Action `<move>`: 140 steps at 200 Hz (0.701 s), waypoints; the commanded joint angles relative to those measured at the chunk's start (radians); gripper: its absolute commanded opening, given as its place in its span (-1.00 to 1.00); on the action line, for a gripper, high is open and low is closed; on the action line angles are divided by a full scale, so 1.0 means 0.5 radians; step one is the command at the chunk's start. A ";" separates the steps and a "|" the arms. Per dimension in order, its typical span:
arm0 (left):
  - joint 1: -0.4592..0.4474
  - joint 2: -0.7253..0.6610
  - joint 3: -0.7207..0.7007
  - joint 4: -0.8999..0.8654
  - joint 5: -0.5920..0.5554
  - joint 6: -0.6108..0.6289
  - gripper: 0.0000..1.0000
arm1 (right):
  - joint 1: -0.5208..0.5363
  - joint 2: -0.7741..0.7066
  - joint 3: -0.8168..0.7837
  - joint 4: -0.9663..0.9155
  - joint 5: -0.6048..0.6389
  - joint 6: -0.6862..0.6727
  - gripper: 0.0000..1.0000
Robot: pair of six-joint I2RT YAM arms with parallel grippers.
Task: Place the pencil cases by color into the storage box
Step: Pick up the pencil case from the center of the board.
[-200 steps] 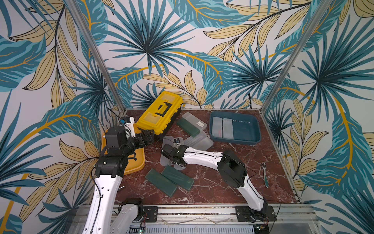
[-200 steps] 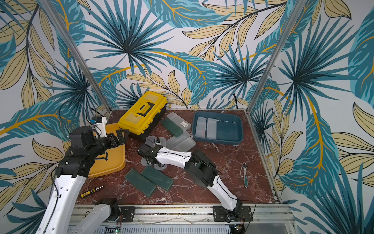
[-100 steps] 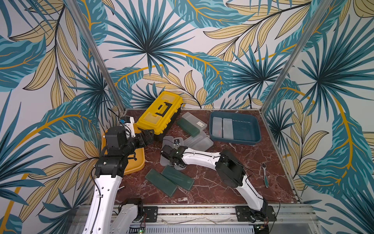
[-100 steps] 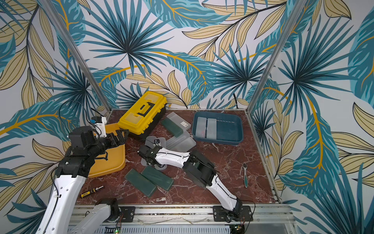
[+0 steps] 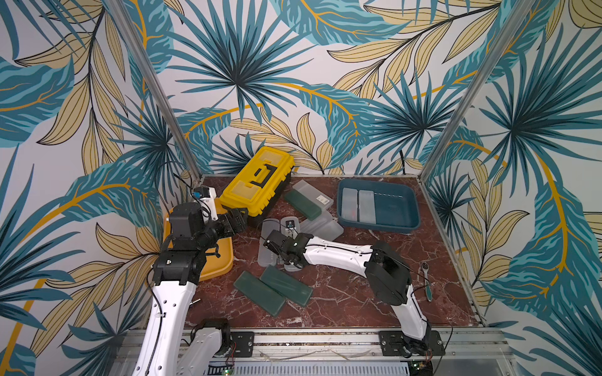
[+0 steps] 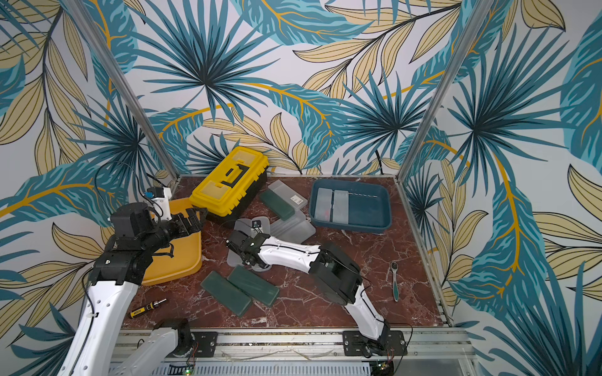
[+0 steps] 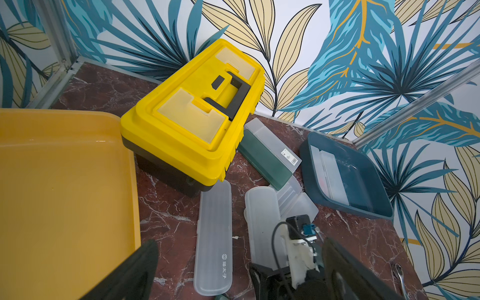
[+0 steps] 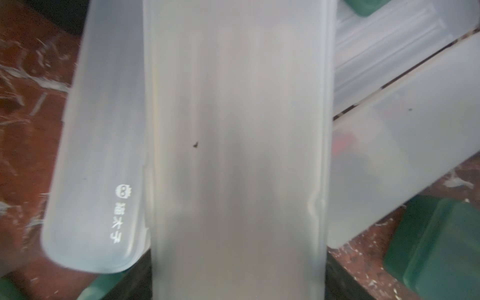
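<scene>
The blue storage box [image 5: 395, 210] stands at the back right, seen in both top views, with two frosted white pencil cases [image 5: 357, 206] side by side in it. At mid-table my right gripper [image 8: 237, 283] is shut on a frosted white pencil case [image 8: 237, 130], dark fingers [image 8: 337, 280] on both long edges. Another frosted case with a logo [image 7: 214, 233] lies right beside it. Two dark green cases [image 5: 273, 289] lie in front, and a third [image 5: 303, 203] rests on a frosted pile [image 5: 321, 224]. My left gripper [image 5: 239, 219] hangs open and empty near the toolbox.
A yellow-and-black toolbox [image 5: 257, 182] stands at the back left. An orange tray [image 5: 218, 260] lies under my left arm. A ratchet wrench [image 5: 426, 280] lies by the right wall. A small screwdriver [image 6: 148, 307] lies at the front left.
My right gripper's jaws have closed in on the frosted white case. My right arm has shifted slightly; my left arm has not visibly shifted.
</scene>
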 commanded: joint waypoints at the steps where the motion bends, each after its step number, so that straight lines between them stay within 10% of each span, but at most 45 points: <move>1: 0.007 0.010 0.113 0.043 0.030 -0.021 0.97 | 0.014 -0.167 -0.089 0.045 0.009 -0.033 0.37; 79: -0.394 0.209 0.280 0.072 -0.218 0.039 0.95 | -0.090 -0.650 -0.315 -0.014 0.098 -0.184 0.37; 140: -0.841 0.422 0.340 0.179 -0.454 0.174 0.95 | -0.644 -0.931 -0.548 0.061 -0.053 -0.421 0.39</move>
